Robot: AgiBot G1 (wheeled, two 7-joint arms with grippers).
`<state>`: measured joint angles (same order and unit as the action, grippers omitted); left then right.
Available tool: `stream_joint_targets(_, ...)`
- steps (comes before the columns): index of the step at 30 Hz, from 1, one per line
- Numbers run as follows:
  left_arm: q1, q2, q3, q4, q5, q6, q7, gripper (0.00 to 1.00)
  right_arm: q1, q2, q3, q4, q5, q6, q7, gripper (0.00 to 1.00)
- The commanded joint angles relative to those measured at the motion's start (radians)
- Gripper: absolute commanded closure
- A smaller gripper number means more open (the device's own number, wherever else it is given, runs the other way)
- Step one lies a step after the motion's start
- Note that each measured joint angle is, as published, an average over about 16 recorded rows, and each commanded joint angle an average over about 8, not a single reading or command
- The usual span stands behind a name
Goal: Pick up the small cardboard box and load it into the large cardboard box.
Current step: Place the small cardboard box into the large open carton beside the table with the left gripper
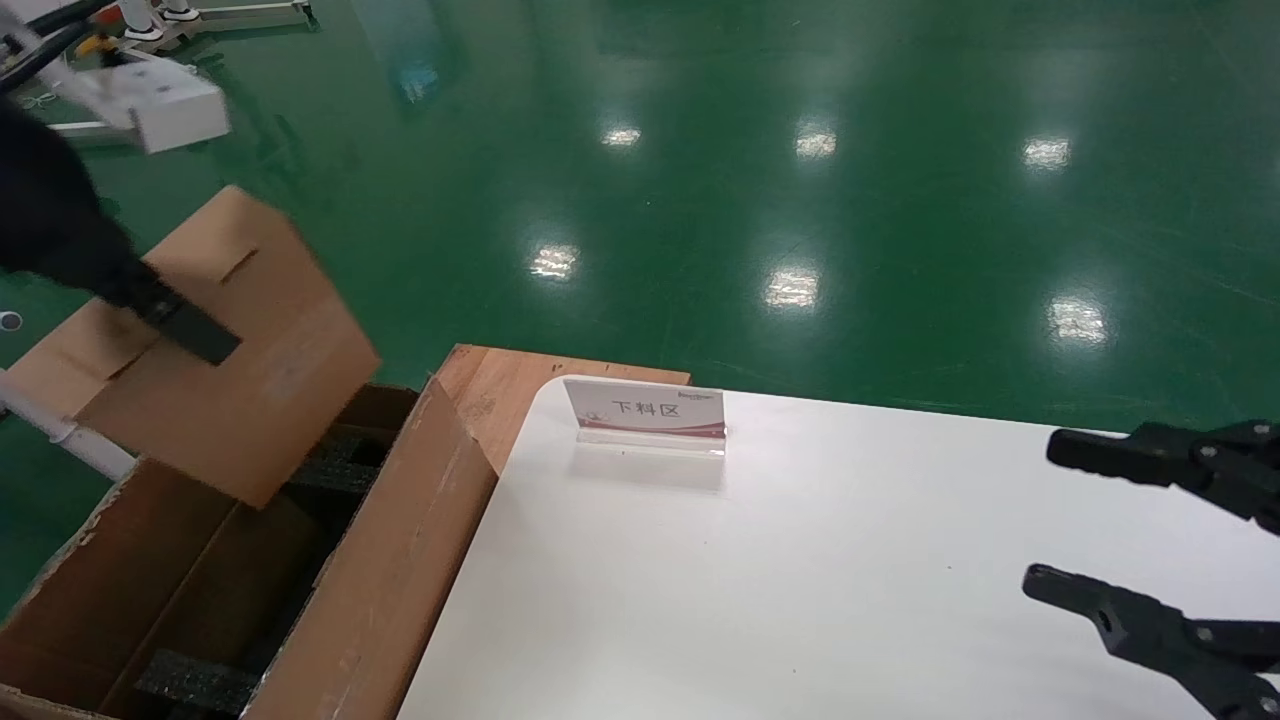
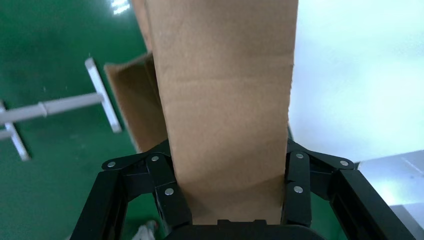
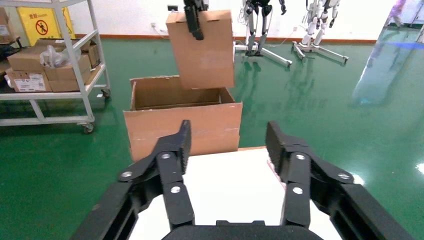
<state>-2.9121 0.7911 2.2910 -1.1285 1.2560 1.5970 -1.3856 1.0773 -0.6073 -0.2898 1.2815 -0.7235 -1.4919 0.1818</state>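
The large cardboard box (image 1: 400, 560) stands open on the floor just left of the white desk (image 1: 800, 580), its near-right flap leaning against the desk's edge. Inside it, black foam blocks (image 1: 195, 682) lie along the bottom, with more dark foam (image 1: 340, 462) at the far end; the middle of its floor shows bare cardboard. A reddish wooden board (image 1: 500, 385) sits between the carton's far corner and the desk.

The small cardboard box (image 1: 230, 350) hangs in the air over the far-left part of the open carton, touching none of its walls. The left gripper (image 1: 185, 325) holds it at its upper end, fingers (image 2: 167, 192) clamped on the two broad faces. The box is tilted, its long axis running from the far left and high down toward the near right, with the lower end pointing into the carton's opening.

The right gripper (image 1: 1060, 520) hovers over the near right of the desk, its fingers (image 3: 172, 165) spread apart and holding nothing. A small sign stand (image 1: 648, 412) rests at the desk's far left.
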Motion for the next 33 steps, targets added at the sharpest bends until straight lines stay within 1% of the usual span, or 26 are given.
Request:
stream_joint_targets(1, -0.004, 0.003, 0.029, 0.017, -0.008, 0.001, 0.006, 1.0, 0.0, 0.0, 0.0, 0.0, 0.0, 0.0, 0.0, 0.0)
stream_joint_targets(9, -0.011, 0.045, 0.165, 0.058, -0.018, -0.001, 0.038, 1.0, 0.0, 0.0, -0.001, 0.0, 0.0, 0.0, 0.0, 0.0)
stream_joint_targets(15, -0.004, 0.05, 0.231, 0.099, -0.044, -0.01, 0.063, 1.0, 0.0, 0.0, -0.001, 0.0, 0.001, 0.0, 0.0, 0.0)
stream_joint_targets(21, 0.019, 0.022, 0.283, 0.127, -0.069, -0.021, 0.088, 1.0, 0.0, 0.001, -0.001, 0.0, 0.001, 0.001, -0.001, 0.0)
stream_joint_targets(26, 0.043, -0.023, 0.316, 0.145, -0.097, -0.034, 0.103, 1.0, 0.0, 0.001, -0.002, 0.0, 0.001, 0.001, -0.001, 0.0)
stream_joint_targets(33, 0.091, -0.093, 0.329, 0.186, -0.12, -0.086, 0.118, 1.0, 0.0, 0.001, -0.002, 0.0, 0.001, 0.001, -0.001, 0.0)
